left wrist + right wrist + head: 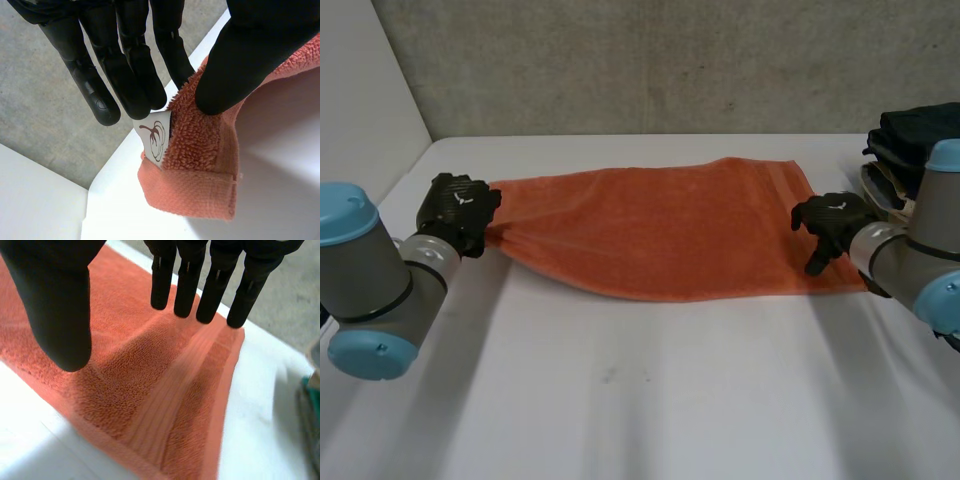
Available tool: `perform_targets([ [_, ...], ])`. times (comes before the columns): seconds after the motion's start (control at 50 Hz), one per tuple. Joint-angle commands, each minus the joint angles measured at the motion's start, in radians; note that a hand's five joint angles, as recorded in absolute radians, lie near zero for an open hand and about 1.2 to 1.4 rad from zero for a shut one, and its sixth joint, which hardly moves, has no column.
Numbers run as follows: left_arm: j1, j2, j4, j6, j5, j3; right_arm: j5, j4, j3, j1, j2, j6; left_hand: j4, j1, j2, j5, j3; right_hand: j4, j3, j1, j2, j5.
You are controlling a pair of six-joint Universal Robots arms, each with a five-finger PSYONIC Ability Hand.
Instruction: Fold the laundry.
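Note:
An orange towel (660, 235) lies stretched across the white table (640, 400), not yet folded. My left hand (458, 210) holds its left end. In the left wrist view the thumb and fingers (130, 75) pinch the towel's corner (200, 165) beside a white label (155, 140), and that corner is lifted off the table. My right hand (830, 225) hovers over the towel's right end. In the right wrist view its fingers (187, 285) are straight and spread from the thumb, and the towel (150, 390) lies flat below them, untouched.
A stack of folded dark clothes (915, 150) sits at the table's back right, close to my right arm. A grey concrete wall runs behind the table. The table's left edge lies just beyond my left hand.

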Motion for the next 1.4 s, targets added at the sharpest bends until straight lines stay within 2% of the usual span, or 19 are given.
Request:
perform_targets([
  [0.02, 0.007, -0.002, 0.002, -0.001, 0.0, 0.011, -0.015, 0.006, 0.036, -0.041, 0.001, 0.11, 0.196, 0.28, 0.196, 0.265, 0.199, -0.054, -0.059, -0.073, -0.057, -0.027],
  [0.14, 0.013, -0.003, 0.003, -0.001, 0.0, 0.023, -0.057, 0.008, 0.065, -0.061, 0.002, 0.068, 0.196, 0.28, 0.196, 0.265, 0.199, -0.063, -0.068, -0.082, -0.066, -0.036],
  [0.32, 0.021, -0.005, 0.003, -0.001, 0.0, 0.028, -0.065, -0.008, 0.074, -0.086, 0.048, -0.158, 0.196, 0.28, 0.196, 0.265, 0.199, 0.031, 0.026, 0.012, 0.028, 0.057],
  [0.6, 0.018, -0.009, 0.002, 0.0, 0.0, 0.052, -0.068, -0.048, 0.016, -0.087, 0.098, -0.183, 0.196, 0.28, 0.196, 0.265, 0.199, 0.416, 0.41, 0.397, 0.412, 0.442],
  [0.74, 0.015, -0.003, 0.002, 0.002, -0.002, 0.055, -0.066, -0.048, -0.013, -0.086, 0.105, -0.177, 0.196, 0.28, 0.196, 0.265, 0.199, 0.348, 0.343, 0.33, 0.345, 0.375],
  [0.84, 0.01, 0.003, 0.0, 0.002, -0.002, 0.055, -0.069, -0.048, -0.024, -0.083, 0.107, -0.179, 0.196, 0.28, 0.196, 0.265, 0.199, 0.205, 0.199, 0.186, 0.201, 0.231],
  [0.98, 0.006, 0.004, -0.006, 0.0, -0.004, 0.054, -0.072, -0.049, -0.036, -0.083, 0.127, -0.18, 0.196, 0.28, 0.196, 0.265, 0.199, 0.19, 0.184, 0.171, 0.186, 0.216],
  [1.02, 0.006, 0.004, -0.006, 0.0, -0.004, 0.054, -0.072, -0.052, -0.042, -0.083, 0.139, -0.182, 0.196, 0.28, 0.196, 0.265, 0.199, 0.295, 0.29, 0.276, 0.291, 0.321],
  [1.04, 0.006, 0.004, -0.006, 0.0, -0.004, 0.054, -0.072, -0.055, -0.045, -0.083, 0.142, -0.183, 0.196, 0.28, 0.196, 0.265, 0.199, 0.42, 0.415, 0.402, 0.417, 0.447],
  [1.06, 0.006, 0.003, -0.006, 0.0, -0.004, 0.054, -0.071, -0.057, -0.05, -0.083, 0.145, -0.185, 0.196, 0.28, 0.196, 0.265, 0.199, 0.584, 0.579, 0.566, 0.581, 0.611],
  [1.08, 0.006, 0.003, -0.007, 0.0, -0.004, 0.054, -0.065, -0.057, -0.059, -0.081, 0.144, -0.188, 0.196, 0.28, 0.196, 0.265, 0.199, 0.876, 0.87, 0.857, 0.872, 0.902],
  [1.14, 0.004, 0.003, -0.009, 0.0, -0.007, 0.054, -0.065, -0.06, -0.058, -0.081, 0.122, -0.188, 0.196, 0.28, 0.196, 0.265, 0.199, 0.879, 0.873, 0.86, 0.875, 0.905],
  [1.28, 0.007, 0.078, -0.037, 0.012, -0.008, 0.022, -0.061, -0.026, 0.045, -0.09, -0.088, -0.22, 0.196, 0.28, 0.196, 0.265, 0.199, 0.879, 0.873, 0.86, 0.875, 0.905],
  [1.38, 0.009, 0.196, -0.17, 0.029, -0.01, -0.049, -0.058, 0.112, 0.166, -0.096, -0.224, -0.373, 0.196, 0.28, 0.196, 0.265, 0.199, 0.879, 0.873, 0.86, 0.875, 0.905],
  [1.4, 0.01, 0.22, -0.202, 0.038, -0.008, -0.061, -0.051, 0.179, 0.209, -0.112, -0.275, -0.453, 0.196, 0.28, 0.196, 0.265, 0.199, 0.879, 0.873, 0.86, 0.875, 0.905],
])
